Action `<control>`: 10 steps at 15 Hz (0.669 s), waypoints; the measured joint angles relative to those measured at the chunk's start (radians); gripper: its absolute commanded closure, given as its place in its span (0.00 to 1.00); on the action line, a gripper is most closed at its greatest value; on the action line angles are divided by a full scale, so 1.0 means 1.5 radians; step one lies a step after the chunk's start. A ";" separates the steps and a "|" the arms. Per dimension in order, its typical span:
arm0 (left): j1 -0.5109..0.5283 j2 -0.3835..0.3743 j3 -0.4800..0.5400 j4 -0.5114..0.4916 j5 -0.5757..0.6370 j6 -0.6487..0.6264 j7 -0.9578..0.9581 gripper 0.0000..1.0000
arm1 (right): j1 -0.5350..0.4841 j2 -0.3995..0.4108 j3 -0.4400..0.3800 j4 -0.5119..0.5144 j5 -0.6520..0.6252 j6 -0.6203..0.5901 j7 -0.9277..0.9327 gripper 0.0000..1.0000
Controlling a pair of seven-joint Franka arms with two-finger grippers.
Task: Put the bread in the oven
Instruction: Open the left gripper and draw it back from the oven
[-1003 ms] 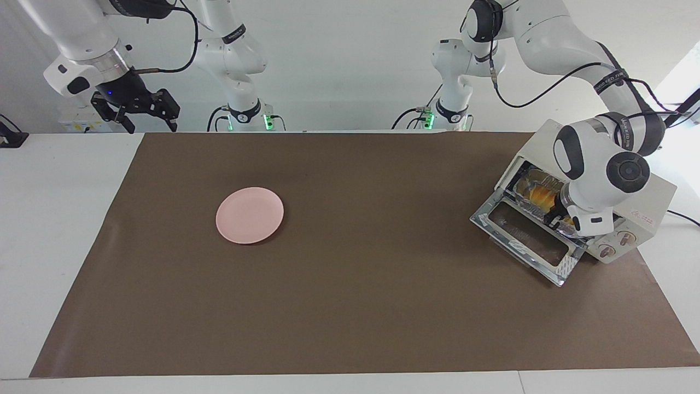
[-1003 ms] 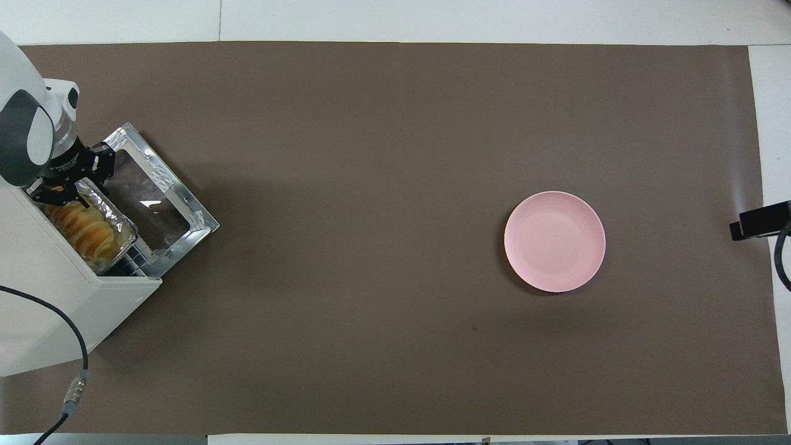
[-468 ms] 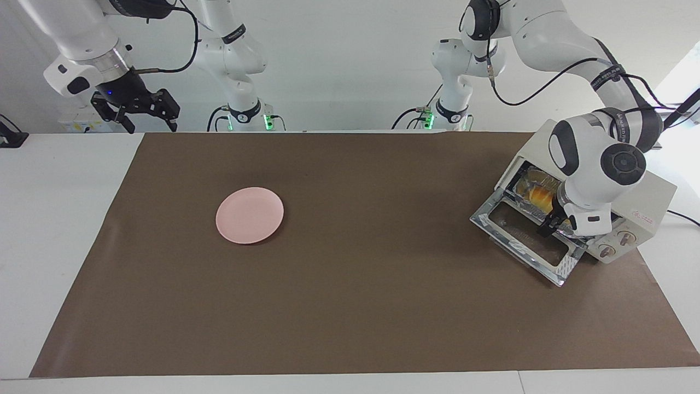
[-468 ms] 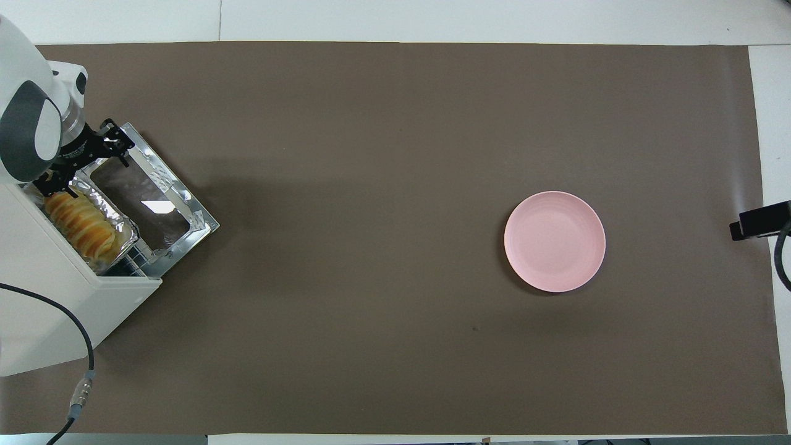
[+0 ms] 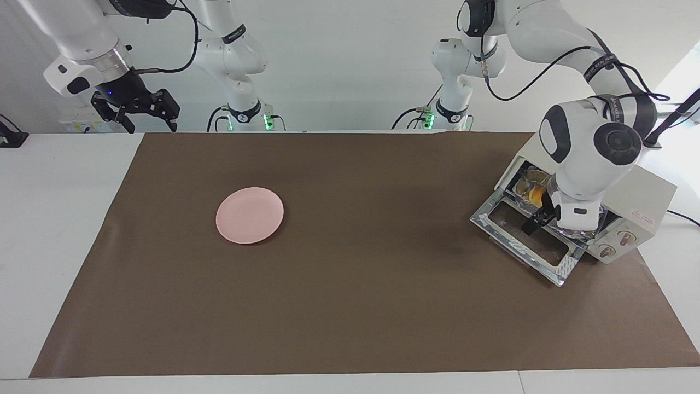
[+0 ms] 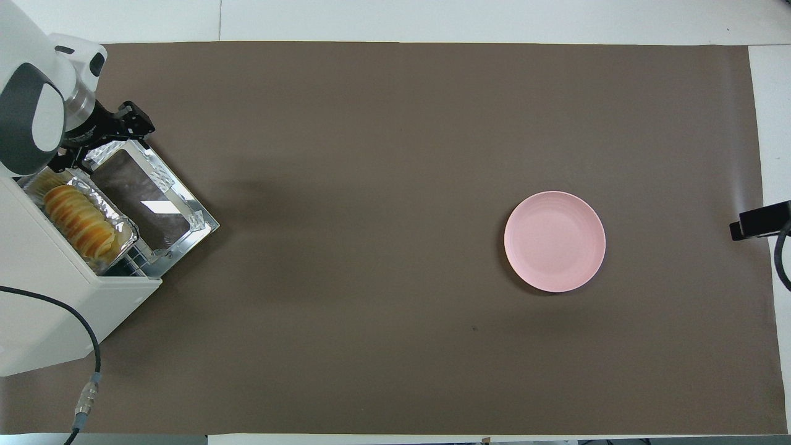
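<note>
Bread [image 6: 77, 220] inside oven [image 6: 46, 309], apparently clear of left claw [image 6: 102, 139]

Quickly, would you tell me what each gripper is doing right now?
Left gripper: open, holding nothing, over the oven door.
Right gripper: open, empty, waiting above the table's edge at its own end.

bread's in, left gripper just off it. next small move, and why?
Probably lift the left gripper clear of the dropped door, then come under its outer edge to swing it shut. The bread sits in its foil tray inside the oven, the gripper is open and empty over the door, and the right gripper waits.
</note>
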 measured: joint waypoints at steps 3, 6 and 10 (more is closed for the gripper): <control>0.029 -0.035 0.006 0.004 -0.005 -0.001 0.152 0.00 | 0.000 0.000 0.000 0.000 0.000 0.000 0.000 0.00; 0.065 -0.067 0.007 -0.003 -0.016 -0.005 0.274 0.00 | 0.000 0.000 0.000 0.000 0.000 0.000 0.000 0.00; 0.067 -0.127 0.001 -0.020 -0.019 -0.028 0.305 0.00 | 0.000 0.000 0.000 0.000 0.000 0.000 0.000 0.00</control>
